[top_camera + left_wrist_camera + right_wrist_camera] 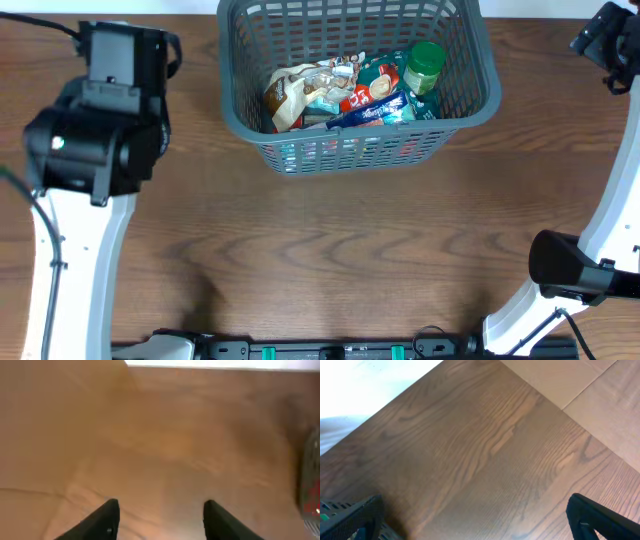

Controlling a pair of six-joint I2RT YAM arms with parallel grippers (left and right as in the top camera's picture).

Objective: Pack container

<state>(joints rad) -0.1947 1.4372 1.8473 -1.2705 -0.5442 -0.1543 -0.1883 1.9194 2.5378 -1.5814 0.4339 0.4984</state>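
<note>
My left pincer (161, 507) hangs with its fingers spread apart and nothing between them, over bare brown table (320, 240). My right pincer (474, 505) is spread wider still, also empty, looking down on wood grain near the table's far right edge. The container (350, 152) sits at the far middle of the table, between my two arms, with its long axis running left to right. It already holds a heap of crinkled packets (330, 90) and a jar with a green lid (425, 62) standing toward its right end. From my left pincer it lies to the right, and a sliver of its lattice wall (312, 485) shows at the right edge of that wrist view. From my right pincer it lies to the left, and I cannot pick it out with any certainty in that wrist view. I judge the left arm slightly nearer. I see nothing loose on the wood to fetch, so the packing looks finished or close to it, and any coming reach would be inward toward the basket's short ends.
</note>
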